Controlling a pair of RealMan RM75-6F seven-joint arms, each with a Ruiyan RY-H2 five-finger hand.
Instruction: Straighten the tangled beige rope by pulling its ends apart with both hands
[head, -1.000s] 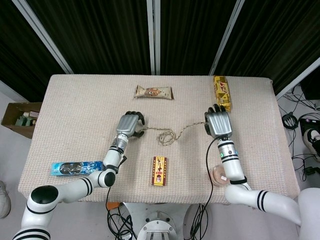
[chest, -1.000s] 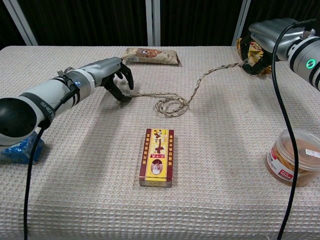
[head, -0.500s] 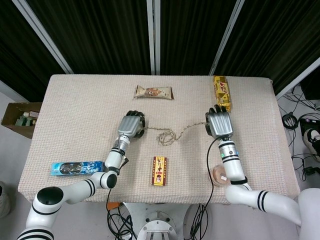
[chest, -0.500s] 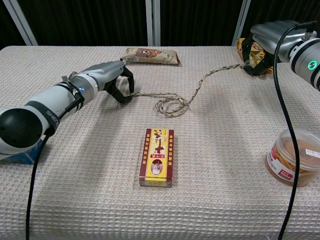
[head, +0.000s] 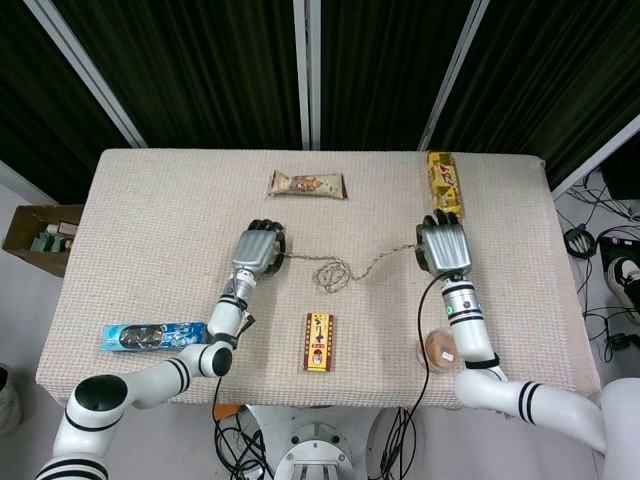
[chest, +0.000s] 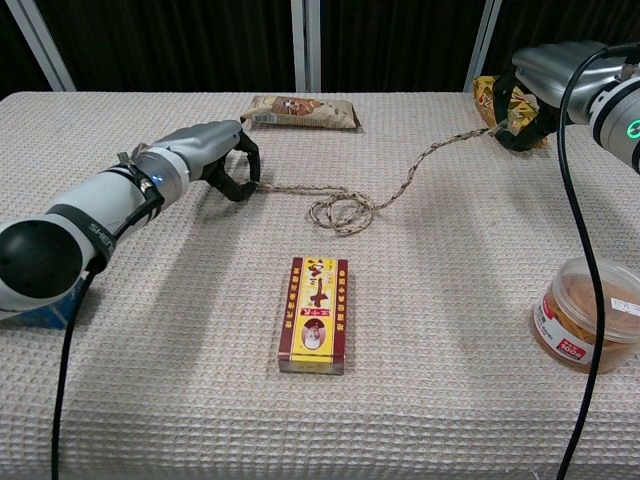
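The beige rope (head: 335, 272) (chest: 345, 209) lies across the middle of the table with a small tangled loop near its centre. My left hand (head: 258, 250) (chest: 215, 158) grips the rope's left end with its fingers curled around it. My right hand (head: 443, 247) (chest: 541, 80) holds the right end, lifted a little off the cloth in the chest view. From the loop the right stretch of rope rises toward the right hand nearly straight.
A yellow-red box (head: 318, 341) (chest: 314, 314) lies in front of the loop. A snack bar (head: 307, 184) (chest: 301, 111) lies at the back. A yellow packet (head: 443, 183) sits behind the right hand. A round tub (chest: 587, 316) stands front right, a blue packet (head: 152, 335) front left.
The left hand's fingers have closed on the rope's left end. The right hand has drawn its end rightward, so the right stretch is straighter and the loop about the same size.
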